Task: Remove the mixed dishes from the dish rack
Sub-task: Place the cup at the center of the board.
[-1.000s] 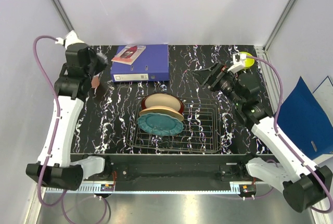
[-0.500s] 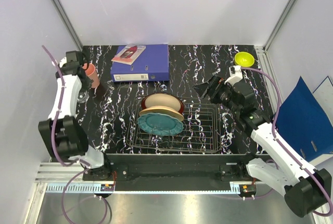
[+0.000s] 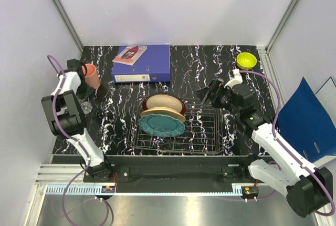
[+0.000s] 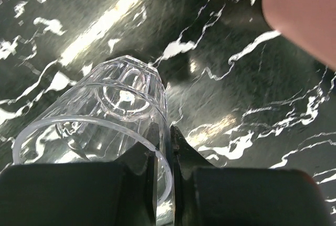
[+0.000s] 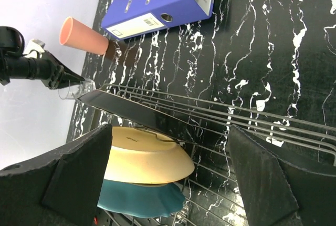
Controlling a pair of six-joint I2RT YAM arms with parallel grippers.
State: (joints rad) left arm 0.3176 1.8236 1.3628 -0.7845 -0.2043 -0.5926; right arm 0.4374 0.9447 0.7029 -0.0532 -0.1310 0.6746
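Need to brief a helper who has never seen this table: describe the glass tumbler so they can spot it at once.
On the black marbled table, find the blue ring binder at the far edge and the salmon-pink cup left of it. Just nearer than that cup is the clear glass tumbler, rim pinched by the left tool: see-through, unlike the opaque cup.

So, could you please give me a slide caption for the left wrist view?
Left hand shut on the clear glass tumbler by its rim, salmon-pink cup nearby.
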